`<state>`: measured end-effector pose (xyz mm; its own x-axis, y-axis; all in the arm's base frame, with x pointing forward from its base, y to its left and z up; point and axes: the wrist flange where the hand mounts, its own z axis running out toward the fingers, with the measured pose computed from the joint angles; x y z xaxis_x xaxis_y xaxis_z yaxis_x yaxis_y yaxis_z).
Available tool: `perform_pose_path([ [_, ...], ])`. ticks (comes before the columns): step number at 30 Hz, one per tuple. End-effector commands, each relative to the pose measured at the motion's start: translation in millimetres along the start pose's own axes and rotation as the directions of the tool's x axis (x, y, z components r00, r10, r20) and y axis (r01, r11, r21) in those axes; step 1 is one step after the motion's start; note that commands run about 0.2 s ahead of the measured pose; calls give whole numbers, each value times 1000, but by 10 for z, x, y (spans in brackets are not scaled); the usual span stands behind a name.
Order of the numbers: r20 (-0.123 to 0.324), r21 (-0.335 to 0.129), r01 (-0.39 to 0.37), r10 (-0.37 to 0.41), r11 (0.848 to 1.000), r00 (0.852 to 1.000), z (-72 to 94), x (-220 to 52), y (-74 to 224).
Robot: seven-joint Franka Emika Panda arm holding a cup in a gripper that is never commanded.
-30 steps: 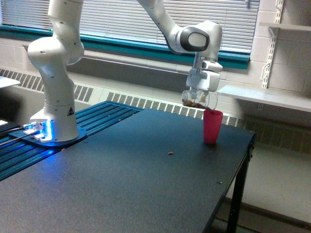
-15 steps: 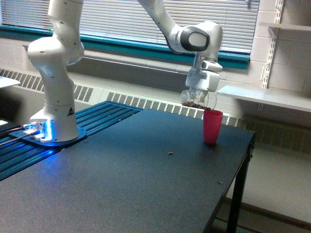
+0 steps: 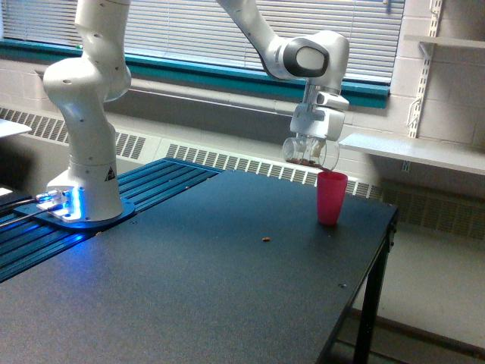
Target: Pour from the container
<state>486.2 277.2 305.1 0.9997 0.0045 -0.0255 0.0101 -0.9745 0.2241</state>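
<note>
The container is a small clear cup with brown bits showing low inside it. It hangs tilted in the air, just above and to the exterior view's left of the pink cup. My gripper is shut on the container. The pink cup stands upright on the black table near its far right corner. Whether anything is falling from the container I cannot tell.
One small brown bit lies on the table left of the pink cup. The arm's white base stands on a blue ribbed plate at the left. The table's right edge drops off close to the pink cup. A white shelf runs behind.
The gripper and the container have risen slightly above the pink cup, and the container looks a little more tipped. The pink cup and the loose bit have not moved.
</note>
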Motion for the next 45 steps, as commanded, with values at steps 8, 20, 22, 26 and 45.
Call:
perform_pose_path([
  [8,22,4,46,-46,999,999,-34,-76,-152],
  [20,35,-2,40,-40,999,999,-29,-72,-103],
  [22,36,1,39,-39,999,999,-43,-68,-99],
  [26,34,-2,30,-30,1000,999,-49,-38,-64],
  [45,33,-3,34,-34,999,999,-92,26,-88],
])
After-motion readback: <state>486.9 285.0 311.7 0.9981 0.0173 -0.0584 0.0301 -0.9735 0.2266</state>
